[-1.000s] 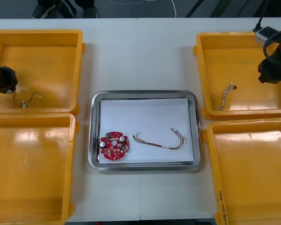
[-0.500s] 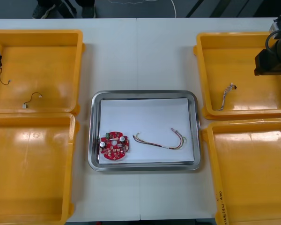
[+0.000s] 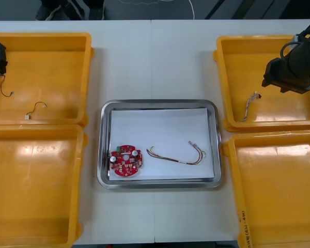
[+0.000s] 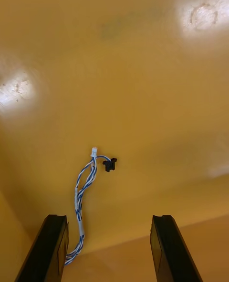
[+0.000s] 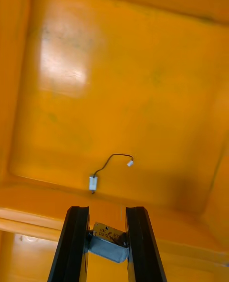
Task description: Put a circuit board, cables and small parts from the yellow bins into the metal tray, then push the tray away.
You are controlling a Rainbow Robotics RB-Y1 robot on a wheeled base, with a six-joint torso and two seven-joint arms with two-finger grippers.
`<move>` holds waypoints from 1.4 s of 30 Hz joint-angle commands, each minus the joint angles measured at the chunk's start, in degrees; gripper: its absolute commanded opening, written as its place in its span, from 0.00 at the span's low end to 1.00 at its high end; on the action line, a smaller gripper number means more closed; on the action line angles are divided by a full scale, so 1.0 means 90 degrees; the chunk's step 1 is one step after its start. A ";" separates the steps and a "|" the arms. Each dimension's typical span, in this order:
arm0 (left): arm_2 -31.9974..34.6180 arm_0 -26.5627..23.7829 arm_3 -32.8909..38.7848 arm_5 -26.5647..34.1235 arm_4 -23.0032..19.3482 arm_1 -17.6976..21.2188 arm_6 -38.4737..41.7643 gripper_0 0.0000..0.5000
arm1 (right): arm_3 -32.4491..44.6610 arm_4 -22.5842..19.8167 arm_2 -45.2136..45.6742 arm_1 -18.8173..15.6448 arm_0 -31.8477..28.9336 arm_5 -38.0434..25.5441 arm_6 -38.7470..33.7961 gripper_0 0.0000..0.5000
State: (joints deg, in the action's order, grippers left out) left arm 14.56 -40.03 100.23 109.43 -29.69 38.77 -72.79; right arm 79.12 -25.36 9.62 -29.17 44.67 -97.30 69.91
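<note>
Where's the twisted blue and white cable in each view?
Front view: blue and white cable in the far right yellow bin.
Right wrist view: on that bin's floor, from beside one finger of the open right gripper to a black plug.
Left wrist view: faces the far left bin; left gripper holds a small metal part.
Shared landmark: the black plug.

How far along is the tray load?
Done: board and red-yellow cable lie in the tray. In hand: left tool shut on a small metal part over its far bin; right tool open above the blue-white cable. Left: those two and the small wired part still in the far left bin, then the push.
</note>
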 commanded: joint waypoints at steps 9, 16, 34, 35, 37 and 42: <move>-0.1149 0.0034 0.1491 0.0063 -0.0159 -0.0792 0.2902 0.00 | -0.0031 -0.0082 -0.0835 -0.0001 0.0261 0.0401 -0.1264 1.00; -0.2292 -0.0093 0.1784 0.0063 0.0007 -0.1104 0.3771 0.00 | -0.0246 -0.0219 -0.0854 0.0018 0.0271 0.0410 -0.1322 1.00; -0.4264 -0.0806 0.0954 0.0063 0.0886 -0.2296 0.3996 0.00 | -0.0744 -0.0434 -0.1108 0.0097 0.0271 0.0947 -0.1635 1.00; -0.4313 -0.0835 0.0856 0.0063 0.0886 -0.2315 0.3986 0.00 | -0.0764 -0.0453 -0.1128 0.0106 0.0271 0.0967 -0.1654 1.00; -0.4391 -0.0855 0.0680 0.0063 0.0906 -0.2364 0.3966 0.00 | -0.0803 -0.0453 -0.1138 0.0145 0.0271 0.0987 -0.1683 1.00; -0.4421 -0.0855 0.0231 0.0063 0.0945 -0.2481 0.3888 0.00 | -0.0881 -0.0482 -0.1206 0.0204 0.0261 0.0987 -0.1771 1.00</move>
State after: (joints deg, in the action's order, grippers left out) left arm -24.75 -45.16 103.51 109.59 -21.91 18.30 -39.45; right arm 71.09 -29.08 -0.17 -28.55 44.70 -88.86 57.26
